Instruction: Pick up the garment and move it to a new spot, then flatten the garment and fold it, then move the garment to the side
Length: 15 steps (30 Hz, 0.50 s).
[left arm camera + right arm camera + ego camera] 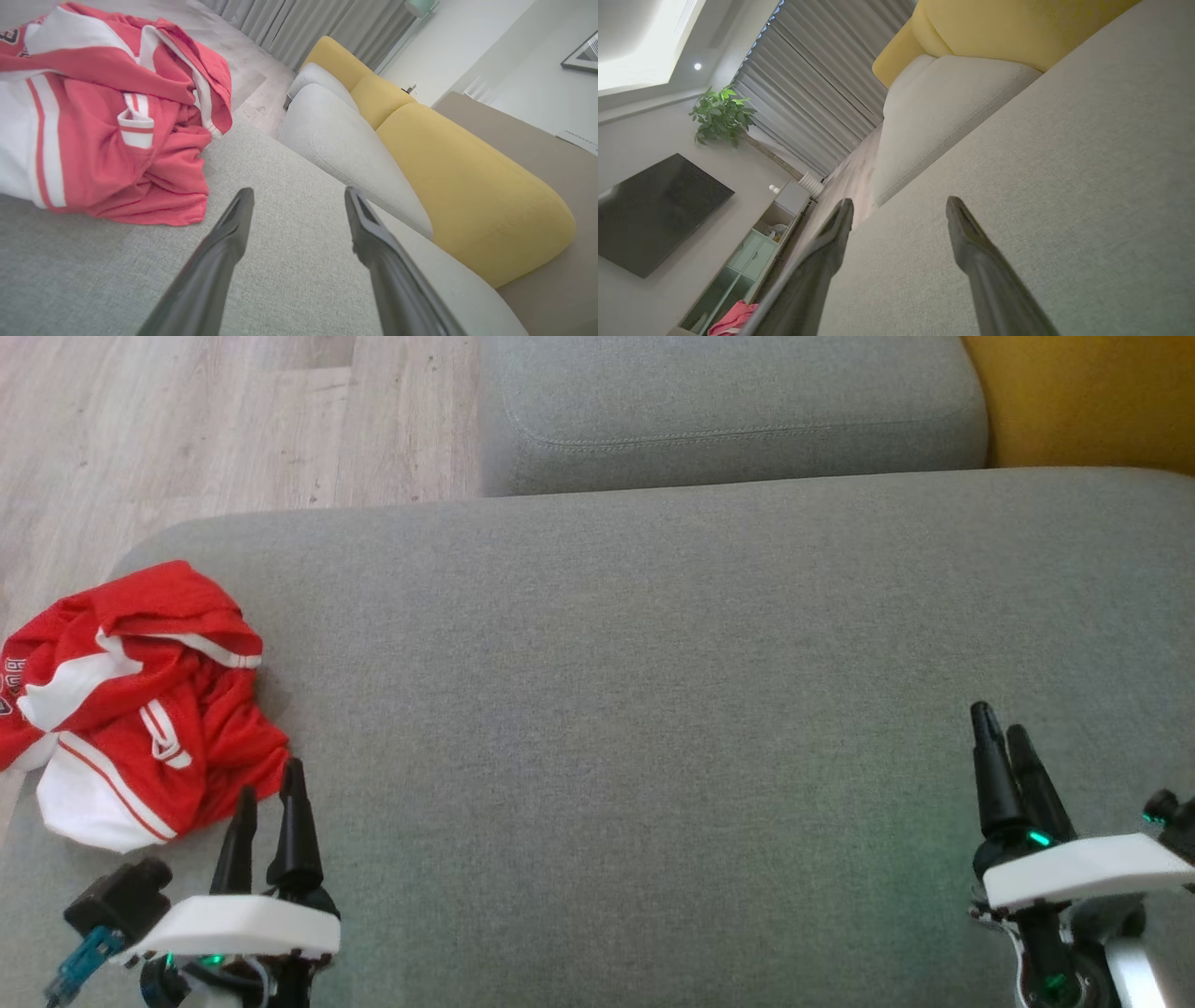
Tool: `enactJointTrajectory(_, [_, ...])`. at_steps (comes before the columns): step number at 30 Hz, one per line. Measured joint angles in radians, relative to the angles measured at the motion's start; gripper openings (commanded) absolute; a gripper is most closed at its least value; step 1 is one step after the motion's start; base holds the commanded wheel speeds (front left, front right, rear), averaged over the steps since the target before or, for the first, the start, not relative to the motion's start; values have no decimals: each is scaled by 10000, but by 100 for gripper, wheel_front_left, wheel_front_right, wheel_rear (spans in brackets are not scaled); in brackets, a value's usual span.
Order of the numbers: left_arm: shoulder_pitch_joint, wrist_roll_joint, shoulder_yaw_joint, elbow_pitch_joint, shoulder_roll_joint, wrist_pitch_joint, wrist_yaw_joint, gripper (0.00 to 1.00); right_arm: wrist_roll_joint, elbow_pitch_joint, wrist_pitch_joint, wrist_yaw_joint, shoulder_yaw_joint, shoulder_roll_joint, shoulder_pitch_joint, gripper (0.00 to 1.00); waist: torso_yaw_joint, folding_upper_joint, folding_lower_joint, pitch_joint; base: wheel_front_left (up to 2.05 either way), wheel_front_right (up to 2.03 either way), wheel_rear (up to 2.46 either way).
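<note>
Head view shows you the garment, a red-and-white sports jersey, crumpled in a heap at the far left end of the grey sofa seat, close to its rounded corner. Your left gripper hovers just beside the heap's near edge, released and grasping nothing. In the left wrist view the jersey lies off to the left of the fingers rather than between them, so you likely need to swing left before closing. Your right gripper sits well apart at the other end, also released and empty, over bare cushion. The wide stretch of seat between the two grippers looks like a sensible new spot, roomy enough for flattening. The pick-up is not yet begun. Bunched as it is, the jersey will probably lift as a drooping clump, so aim for a raised fold.
</note>
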Motion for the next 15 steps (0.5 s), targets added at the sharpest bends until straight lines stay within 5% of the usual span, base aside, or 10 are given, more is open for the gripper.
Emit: enactJointTrajectory(15, [-3, 1524, -420, 50, 205, -355, 46, 100, -1641, -395, 0, 0, 232, -67, 35, 100, -8, 0, 0, -40, 0, 0, 0])
